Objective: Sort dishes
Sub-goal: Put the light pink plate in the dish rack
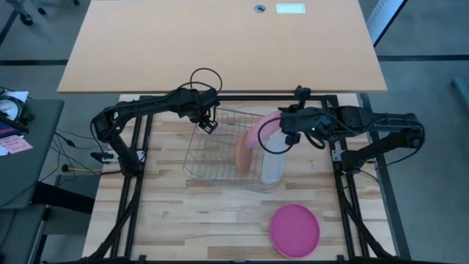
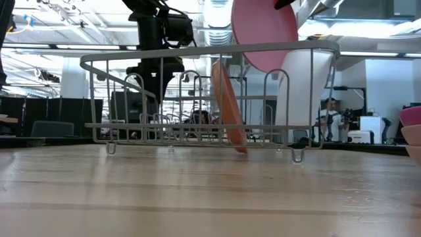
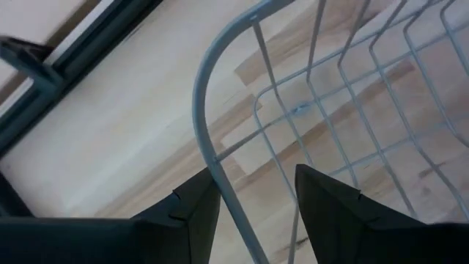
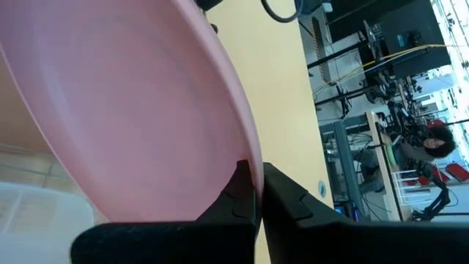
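Note:
A wire rack [image 1: 220,154] stands mid-table. A salmon-orange plate [image 1: 244,152] stands on edge in it, leaning between the wires [image 2: 227,108]. My right gripper [image 1: 282,134] is shut on a pale pink plate [image 2: 263,29], held over the rack's right end. A magenta plate [image 1: 294,229] lies on top of a stack of dishes on the table near the front edge. My left gripper [image 1: 209,123] hovers open over the rack's far left corner. In the left wrist view [image 3: 256,198] the rack's rim wire [image 3: 209,139] runs between its fingers, and I see no touch. My right gripper pinches the pale pink plate's rim [image 4: 245,150] between its two fingers [image 4: 282,194]. It comes from the table's right side, slanting a little downward. The plate is lifted clear above the rack and stands on edge, tilted, its face turned toward the gripper.
A translucent tub [image 1: 273,165] stands upright against the rack's right end, just under the held plate. Black frame rails [image 1: 139,158] run along both sides of the wooden table. Bare wood lies in front of the rack, left of the magenta plate.

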